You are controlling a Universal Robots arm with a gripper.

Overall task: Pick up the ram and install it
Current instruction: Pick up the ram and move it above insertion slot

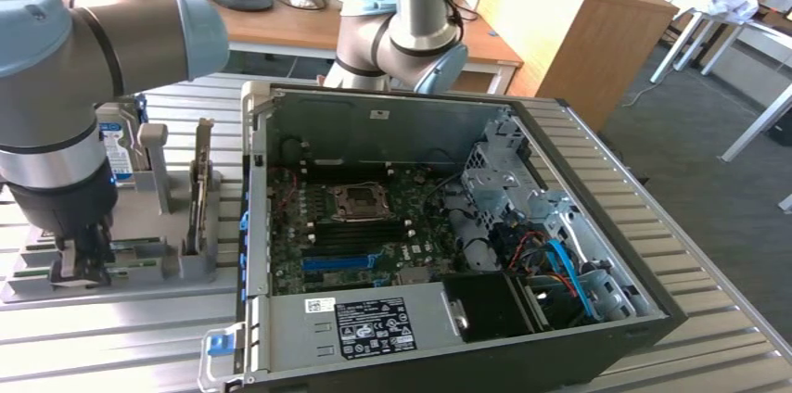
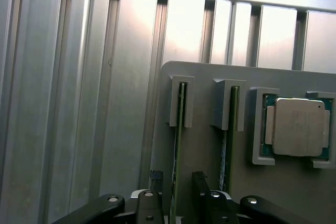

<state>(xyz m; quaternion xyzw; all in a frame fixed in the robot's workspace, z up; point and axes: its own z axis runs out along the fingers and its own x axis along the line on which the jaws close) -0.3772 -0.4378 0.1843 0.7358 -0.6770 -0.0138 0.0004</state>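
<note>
Ram (image 2: 179, 135) stands on edge between the spread end effector's (image 2: 177, 184) jaws.

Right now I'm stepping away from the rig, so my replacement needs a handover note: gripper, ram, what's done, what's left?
Gripper: open, fingers either side of the ram, not clamped.
Ram: on edge in its slot in the grey holder, at the exterior view's left of the open computer case.
Done: gripper set around the ram.
Left: grip, lift, install on the motherboard.
</note>
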